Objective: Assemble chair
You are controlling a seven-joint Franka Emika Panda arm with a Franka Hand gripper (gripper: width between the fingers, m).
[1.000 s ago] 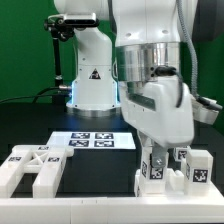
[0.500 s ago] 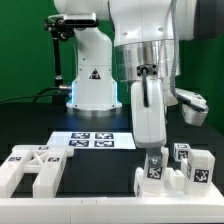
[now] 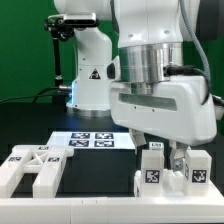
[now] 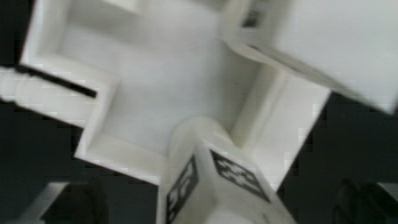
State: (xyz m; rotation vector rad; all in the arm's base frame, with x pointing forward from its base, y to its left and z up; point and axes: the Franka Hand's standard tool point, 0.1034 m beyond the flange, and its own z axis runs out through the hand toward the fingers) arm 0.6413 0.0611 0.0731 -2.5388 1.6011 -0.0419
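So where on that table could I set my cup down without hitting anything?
The bare black strip of table between the chair piece on the exterior view's left and the cluster of chair parts on its right, in front of the marker board. It is crowded on the right, where the gripper hangs over the cluster.

White on the chair pieces (image 3: 165,172), broken by black-and-white square tags (image 3: 152,178); white again on the marker board (image 3: 92,141), with such tags too. Black across the table (image 3: 100,178); green on the backdrop (image 3: 25,50); white on the robot arm (image 3: 175,105), with a silver-grey band (image 3: 150,65) and a dark triangle mark (image 3: 95,75).
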